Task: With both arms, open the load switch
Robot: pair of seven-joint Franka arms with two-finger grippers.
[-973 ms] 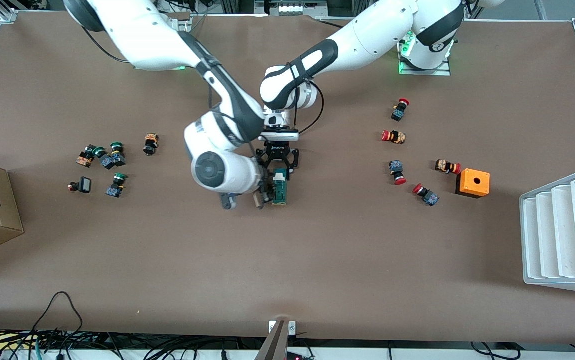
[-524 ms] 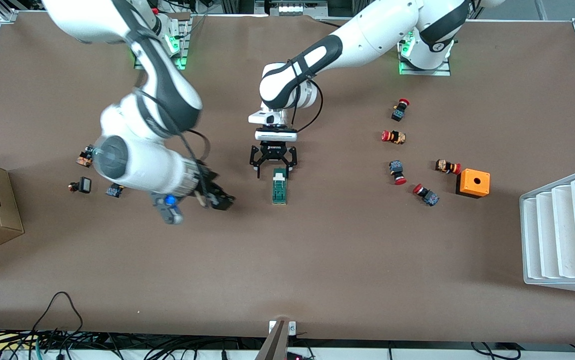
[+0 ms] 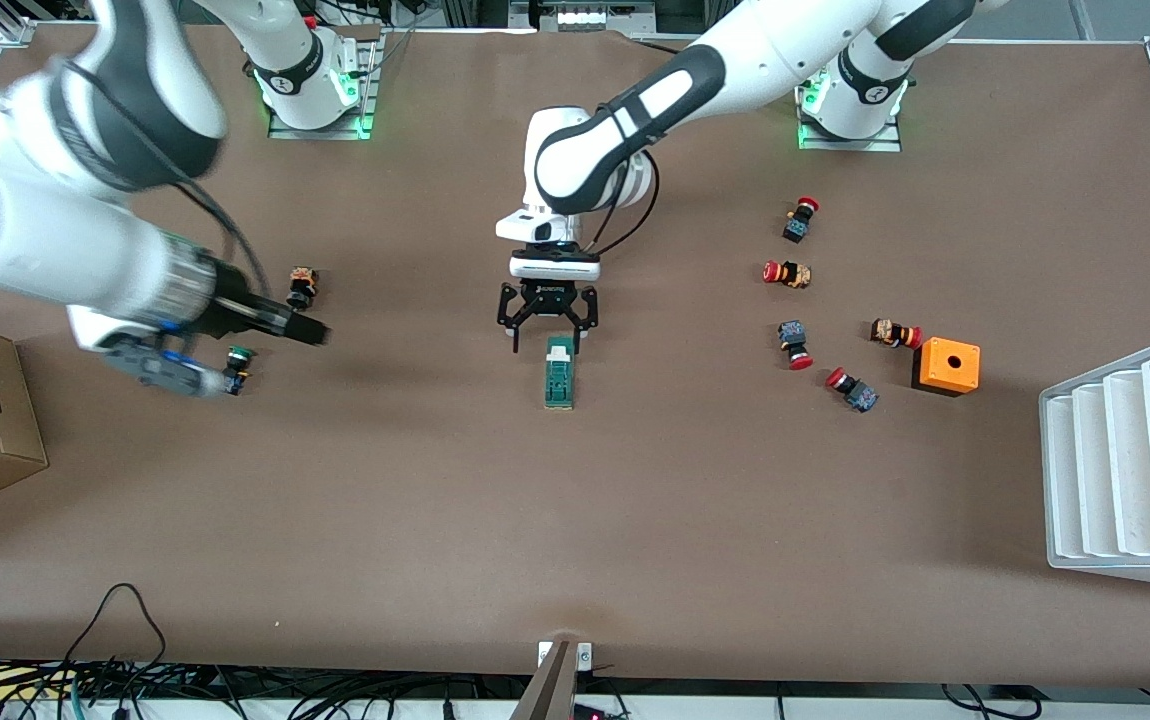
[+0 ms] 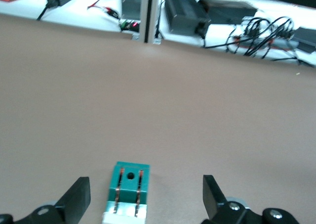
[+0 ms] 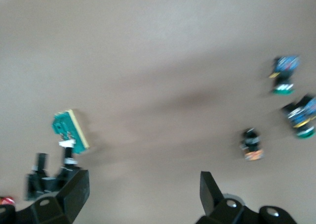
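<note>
a robotics lab: bench-mounted arms (image 3: 695, 80), cable clutter (image 3: 85, 680).

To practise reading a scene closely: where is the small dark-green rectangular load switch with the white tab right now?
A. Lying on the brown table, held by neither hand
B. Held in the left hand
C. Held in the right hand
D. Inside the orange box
A: the small dark-green rectangular load switch lies on the brown table, the open left hand just above its white end and the open right hand off toward the right arm's end.
</note>
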